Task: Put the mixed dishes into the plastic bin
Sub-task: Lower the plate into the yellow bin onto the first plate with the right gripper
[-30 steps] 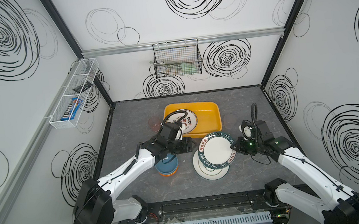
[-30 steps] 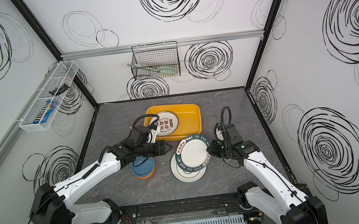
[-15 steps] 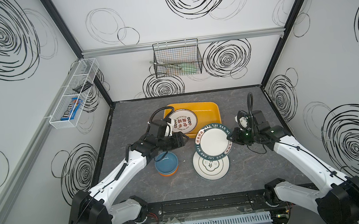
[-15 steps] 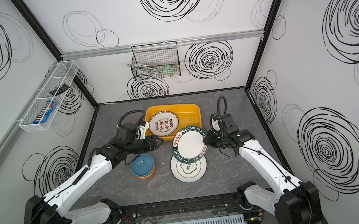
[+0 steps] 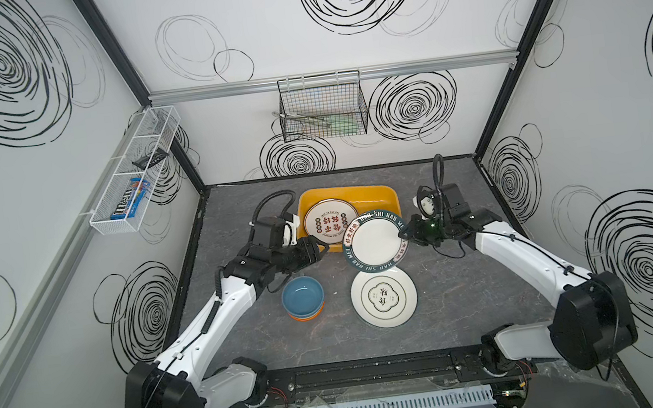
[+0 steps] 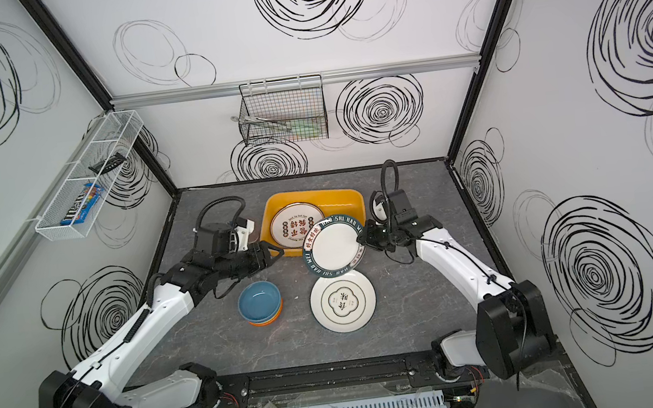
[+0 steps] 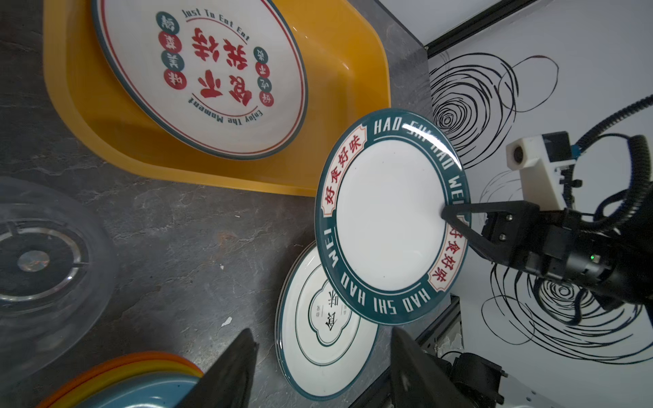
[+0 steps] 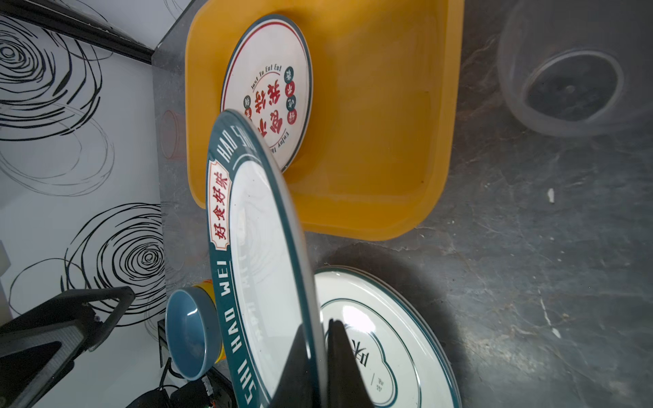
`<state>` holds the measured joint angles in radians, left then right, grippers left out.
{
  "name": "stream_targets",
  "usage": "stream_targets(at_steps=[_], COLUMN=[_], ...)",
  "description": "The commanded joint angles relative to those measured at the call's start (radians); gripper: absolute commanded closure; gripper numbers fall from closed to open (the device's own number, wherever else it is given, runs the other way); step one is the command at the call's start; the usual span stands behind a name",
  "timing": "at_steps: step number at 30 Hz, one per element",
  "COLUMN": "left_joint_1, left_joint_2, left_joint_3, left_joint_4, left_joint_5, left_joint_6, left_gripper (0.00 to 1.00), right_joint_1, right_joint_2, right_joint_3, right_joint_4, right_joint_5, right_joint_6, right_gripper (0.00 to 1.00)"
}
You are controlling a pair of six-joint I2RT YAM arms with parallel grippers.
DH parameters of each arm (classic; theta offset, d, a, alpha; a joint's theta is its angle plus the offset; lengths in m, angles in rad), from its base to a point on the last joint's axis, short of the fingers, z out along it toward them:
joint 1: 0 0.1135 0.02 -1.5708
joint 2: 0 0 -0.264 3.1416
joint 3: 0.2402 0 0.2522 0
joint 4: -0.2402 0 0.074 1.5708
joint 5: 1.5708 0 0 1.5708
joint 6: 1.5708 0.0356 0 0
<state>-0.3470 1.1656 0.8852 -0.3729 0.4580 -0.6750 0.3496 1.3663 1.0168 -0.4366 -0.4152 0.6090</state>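
Nearest the front edge of the grey surface (image 5: 473, 293), a white plate with a thin green outline (image 5: 383, 298) lies flat. To its left, apart from it, sits a blue bowl (image 5: 302, 295) nested on an orange bowl (image 5: 306, 317).

Behind these, the right end effector (image 5: 402, 233) is clamped on the right rim of a teal-rimmed plate (image 5: 375, 241). The right wrist view shows one finger (image 8: 295, 356) on the plate's face and the other on its back. This plate is off the surface and tilted, its face turned up and toward the left arm. Its lower edge hangs above the far edge of the white plate, and its upper edge reaches over the near right corner of the plastic bin (image 5: 385, 200).

The left end effector (image 5: 321, 248) hovers just left of the held plate, between the bowls and the bin, not touching any of them. Its fingers (image 7: 229, 374) stand apart with nothing between them.

Farther back, the yellow-orange bin rests on the surface. In its left half lies a white plate with red characters (image 5: 329, 222), leaning against the left wall. The right wrist view shows a clear cup (image 8: 572, 88) standing on the surface near the bin.
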Motion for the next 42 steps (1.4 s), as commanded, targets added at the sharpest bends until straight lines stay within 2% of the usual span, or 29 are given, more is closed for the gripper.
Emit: stream_targets(at_steps=[1,11,26,42], left_joint_1=[0.030,0.101,0.161,0.198], left_joint_2=[-0.029,-0.065,-0.086,-0.082], left_joint_3=[-0.014,-0.031,-0.071,-0.107], left_joint_4=[-0.010,-0.040,-0.049,-0.035], left_joint_5=[0.027,0.047,0.080,0.112], left_joint_6=[0.027,0.047,0.064,0.077], left_gripper=[0.35,0.34,0.34,0.34], right_joint_1=[0.002,0.025,0.082,0.116], right_joint_2=[0.046,0.231,0.555,0.741], right_joint_3=[0.076,0.234,0.502,0.655], right_joint_4=[0.090,0.129,0.145,0.142], right_joint_5=[-0.045,-0.048,-0.007,0.050], right_joint_6=[0.029,0.050,0.123,0.157], right_gripper=[1.00,1.00,1.00,1.00])
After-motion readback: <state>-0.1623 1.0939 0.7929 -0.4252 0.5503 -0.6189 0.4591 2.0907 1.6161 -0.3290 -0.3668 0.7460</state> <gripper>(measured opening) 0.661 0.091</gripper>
